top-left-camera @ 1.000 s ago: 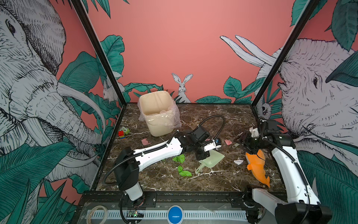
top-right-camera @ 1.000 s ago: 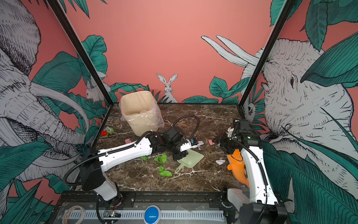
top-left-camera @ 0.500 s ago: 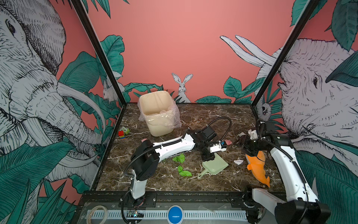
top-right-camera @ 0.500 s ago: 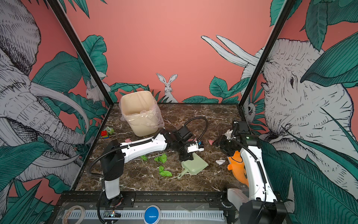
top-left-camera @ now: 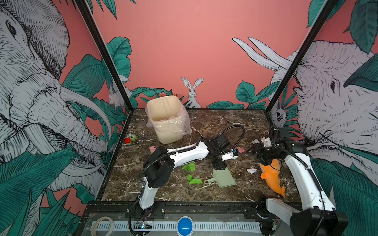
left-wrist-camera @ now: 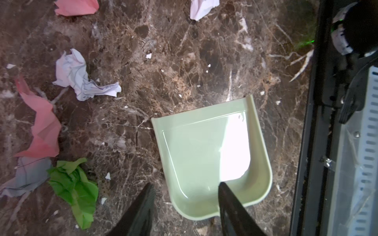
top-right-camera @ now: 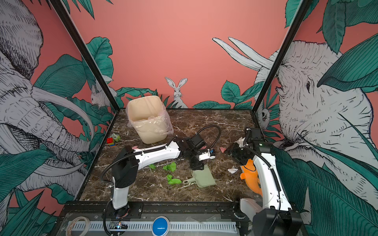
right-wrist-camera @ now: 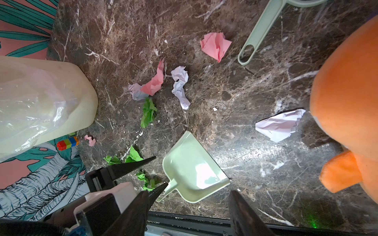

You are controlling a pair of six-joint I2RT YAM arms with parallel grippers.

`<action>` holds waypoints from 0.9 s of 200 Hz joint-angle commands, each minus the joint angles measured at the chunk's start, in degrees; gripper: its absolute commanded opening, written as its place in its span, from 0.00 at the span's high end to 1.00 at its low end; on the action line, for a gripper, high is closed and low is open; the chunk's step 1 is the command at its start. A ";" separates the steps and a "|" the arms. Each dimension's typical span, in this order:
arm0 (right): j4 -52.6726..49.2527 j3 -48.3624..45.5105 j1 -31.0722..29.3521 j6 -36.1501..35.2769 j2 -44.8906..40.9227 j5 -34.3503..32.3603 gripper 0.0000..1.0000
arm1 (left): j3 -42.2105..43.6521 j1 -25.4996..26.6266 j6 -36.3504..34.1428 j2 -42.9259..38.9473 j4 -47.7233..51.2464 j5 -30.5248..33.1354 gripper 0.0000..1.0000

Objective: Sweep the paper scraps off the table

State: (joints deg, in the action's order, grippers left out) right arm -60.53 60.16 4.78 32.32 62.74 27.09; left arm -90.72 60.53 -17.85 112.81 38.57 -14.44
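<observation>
Green, pink and white paper scraps [right-wrist-camera: 152, 83] litter the marble table [right-wrist-camera: 255, 175] beside a green dustpan [left-wrist-camera: 204, 143], where the left gripper [left-wrist-camera: 186, 185] hovers, jaws parted; the right gripper [right-wrist-camera: 189, 192] likewise gapes, empty

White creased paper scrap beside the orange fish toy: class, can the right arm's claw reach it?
Probably yes: the open, empty right claw hangs near the white creased paper scrap, which lies uncovered on the dark marble table; only the orange plush fish toy crowds one side.
</observation>
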 commanded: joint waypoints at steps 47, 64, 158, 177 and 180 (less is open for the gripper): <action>5.63 -0.75 -6.25 0.09 6.11 -12.46 0.38 | 5.24 -0.42 4.22 -12.50 -9.57 11.96 0.15; 9.28 -0.61 -7.10 1.79 9.26 -15.88 0.37 | 8.25 -0.48 6.68 -16.35 -12.01 15.65 0.13; 16.95 4.03 -4.79 8.22 28.54 -27.20 0.46 | 24.51 -4.89 21.80 -31.36 -14.12 24.52 0.08; 18.83 4.28 -4.32 9.53 31.18 -28.72 0.48 | 26.38 -5.31 22.75 -33.28 -13.93 25.24 0.08; 19.00 4.50 -4.28 9.79 31.60 -28.83 0.49 | 26.64 -5.40 22.85 -33.54 -14.02 25.25 0.08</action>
State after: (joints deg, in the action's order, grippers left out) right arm -44.10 63.64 -0.30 38.76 91.96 2.28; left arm -66.19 55.37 1.43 83.22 24.88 8.99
